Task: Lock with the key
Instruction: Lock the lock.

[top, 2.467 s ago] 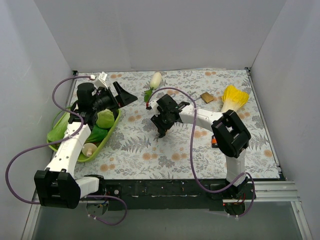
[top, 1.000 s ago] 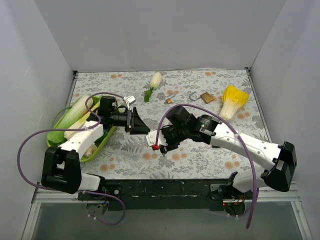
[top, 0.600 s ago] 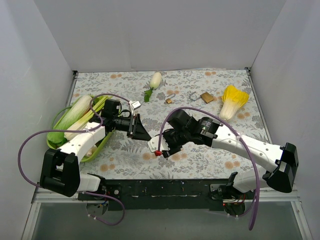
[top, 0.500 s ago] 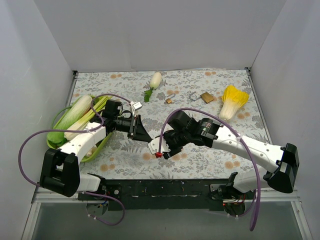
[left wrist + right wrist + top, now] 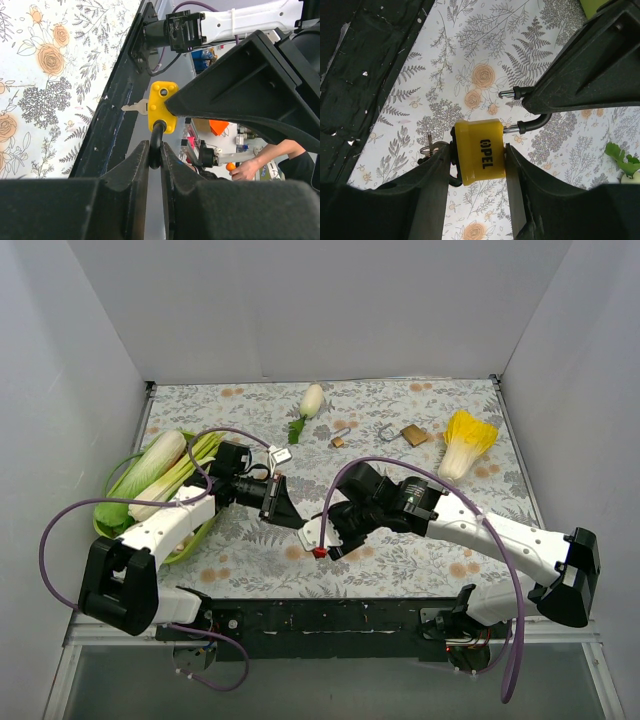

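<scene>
the right pincer (image 5: pixel 477 152) is pinching the yellow padlock (image 5: pixel 481 159) by its top and bottom ends, up off the flowered desk (image 5: pixel 470 45). the lock's metal hoop (image 5: pixel 536 122) pokes out past the fingertips, and it is open: one end sits in the lock and the other end hangs loose. the left pincer (image 5: pixel 155 150) squeezes that hoop between its fingers, so the lock hangs just past its tips too. a small key (image 5: pixel 133 106) sticks out beside the lock, but i cannot tell if it sits in the keyhole. i think the step now is closing the hoop. next, the two pincers likely need to line up the loose end with its hole and push it in. then one must let go to turn the key.
</scene>
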